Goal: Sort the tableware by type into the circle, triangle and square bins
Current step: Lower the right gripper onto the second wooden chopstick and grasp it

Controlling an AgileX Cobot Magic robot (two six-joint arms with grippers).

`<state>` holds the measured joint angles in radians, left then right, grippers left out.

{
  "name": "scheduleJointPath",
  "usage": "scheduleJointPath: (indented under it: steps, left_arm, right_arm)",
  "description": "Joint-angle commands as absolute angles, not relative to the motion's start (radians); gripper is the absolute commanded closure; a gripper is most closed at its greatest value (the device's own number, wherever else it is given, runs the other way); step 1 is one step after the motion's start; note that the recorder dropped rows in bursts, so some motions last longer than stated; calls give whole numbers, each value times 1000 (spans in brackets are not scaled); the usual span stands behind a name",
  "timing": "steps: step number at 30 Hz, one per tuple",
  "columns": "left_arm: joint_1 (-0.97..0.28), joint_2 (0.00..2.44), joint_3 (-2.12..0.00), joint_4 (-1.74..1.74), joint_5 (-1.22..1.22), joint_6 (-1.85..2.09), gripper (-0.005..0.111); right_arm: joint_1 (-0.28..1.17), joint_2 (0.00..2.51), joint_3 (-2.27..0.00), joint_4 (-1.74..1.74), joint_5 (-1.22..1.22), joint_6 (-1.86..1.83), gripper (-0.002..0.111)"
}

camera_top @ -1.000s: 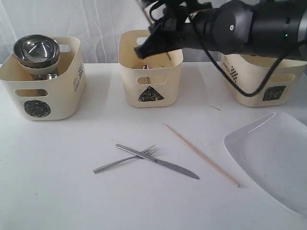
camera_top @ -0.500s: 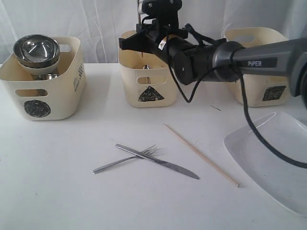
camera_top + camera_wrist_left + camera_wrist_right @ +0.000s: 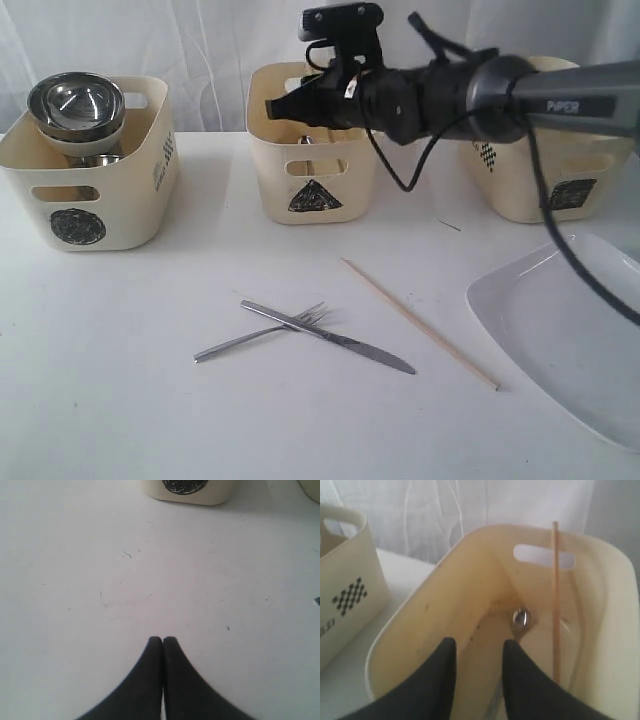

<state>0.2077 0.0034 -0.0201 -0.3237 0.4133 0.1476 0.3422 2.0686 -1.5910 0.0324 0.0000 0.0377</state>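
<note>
Our right jaws hang spread and empty over the triangle bin, where one chopstick leans beside the spoon. The left jaws are pressed together above the table. The other chopstick lies between knife and plate: light, stiff, skinny, likely to roll, so we'd pinch it mid-length.

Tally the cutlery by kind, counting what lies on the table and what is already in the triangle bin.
Chopsticks: 2 (table chopstick; bin chopstick, leaning inside the triangle bin)
Fork: 1, on the table
Knife: 1, lying across the fork
Spoon: 1, at the bottom of the triangle bin
Total: 5
</note>
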Motion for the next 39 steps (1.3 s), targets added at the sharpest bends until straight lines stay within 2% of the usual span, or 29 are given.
scheduleJointPath:
  steps: [1,5,10,13,16,23,28,33,39]
  left_arm:
    - [207,0,-11,-325,427,140,107]
    - [207,0,-11,-325,427,140,107]
    - [207,0,-11,-325,427,140,107]
    - [207,0,-11,-325,427,140,107]
    - [207,0,-11,-325,427,140,107]
    - [207,0,-11,-325,427,140,107]
    - [207,0,-11,-325,427,140,107]
    - [207,0,-11,-325,427,140,107]
    - [207,0,-11,-325,427,140,107]
  right_arm:
    - [337,1918,-1598,-27,448,-67,85]
    - [337,1869,-1598,-13,848,-227,89]
    - [337,1911,-1540,30,975,-325,86]
    - [337,2006,-1524,66,1014,-400,60]
    - [337,2067,-1524,57,1035,-400,58]
    - [337,2151,-1524,23,1041,-400,67]
    - [337,2180,-1522,6,1041,-416,84]
    - [337,2173,-1524,8,1041,-426,108]
    - [337,2082,-1580,53,1128,-423,108]
